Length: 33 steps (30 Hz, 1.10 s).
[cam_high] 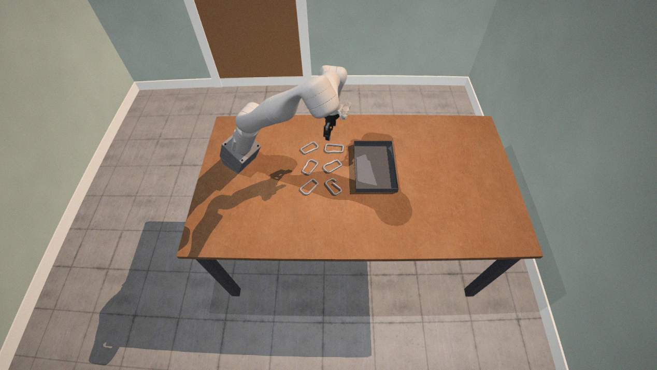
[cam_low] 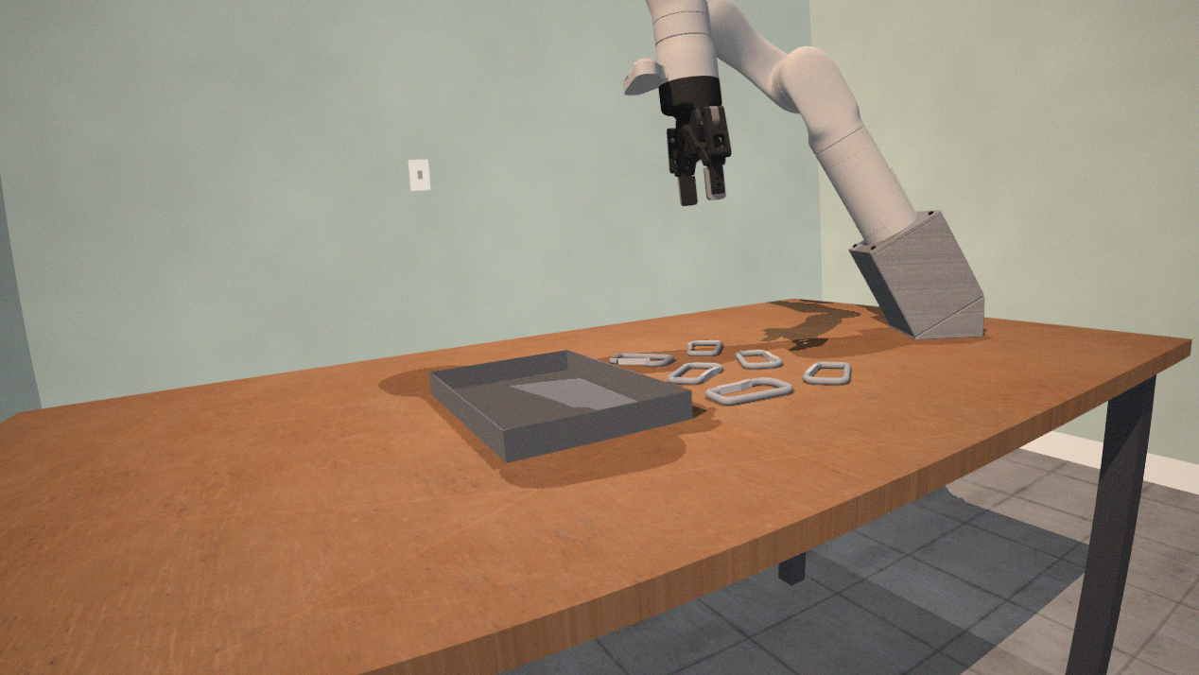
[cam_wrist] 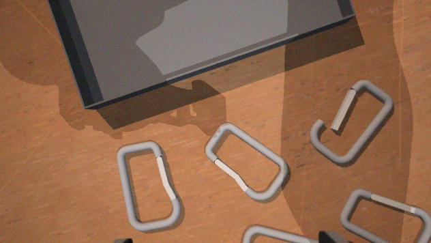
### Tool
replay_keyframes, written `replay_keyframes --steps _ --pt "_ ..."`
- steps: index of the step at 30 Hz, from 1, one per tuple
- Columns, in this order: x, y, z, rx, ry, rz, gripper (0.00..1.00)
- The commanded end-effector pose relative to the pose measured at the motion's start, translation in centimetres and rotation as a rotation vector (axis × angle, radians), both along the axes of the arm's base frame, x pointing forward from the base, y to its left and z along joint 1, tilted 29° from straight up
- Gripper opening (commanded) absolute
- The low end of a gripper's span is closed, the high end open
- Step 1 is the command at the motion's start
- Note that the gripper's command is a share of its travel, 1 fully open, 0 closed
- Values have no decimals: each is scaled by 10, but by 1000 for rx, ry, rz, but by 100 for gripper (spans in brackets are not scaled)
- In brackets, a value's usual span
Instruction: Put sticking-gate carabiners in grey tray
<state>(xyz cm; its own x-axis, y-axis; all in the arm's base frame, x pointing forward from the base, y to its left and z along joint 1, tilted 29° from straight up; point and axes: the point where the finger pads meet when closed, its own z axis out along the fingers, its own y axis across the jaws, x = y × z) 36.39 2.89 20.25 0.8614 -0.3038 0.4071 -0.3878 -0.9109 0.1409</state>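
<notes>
My robot arm, raised with hand open.
The hand points straight down, fingers spread wide, gripping nothing.
</notes>
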Motion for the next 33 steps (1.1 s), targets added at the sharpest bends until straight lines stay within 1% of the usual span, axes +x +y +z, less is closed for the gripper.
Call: replay_keyframes --steps 1,8,9,25,26,28,30,33 --pt "2 -8 19 -4 -29 -20 100" --pt "2 -8 19 -4 -29 -20 100" --pt "-19 2 62 0 -20 -3 100" --pt "-19 2 62 0 -20 -3 100" --pt "-20 15 58 78 -101 -229 100" --pt "-20 15 58 82 -106 -242 100" --pt "-20 15 58 96 -122 -286 100" --pt "-20 15 58 96 -122 -286 100"
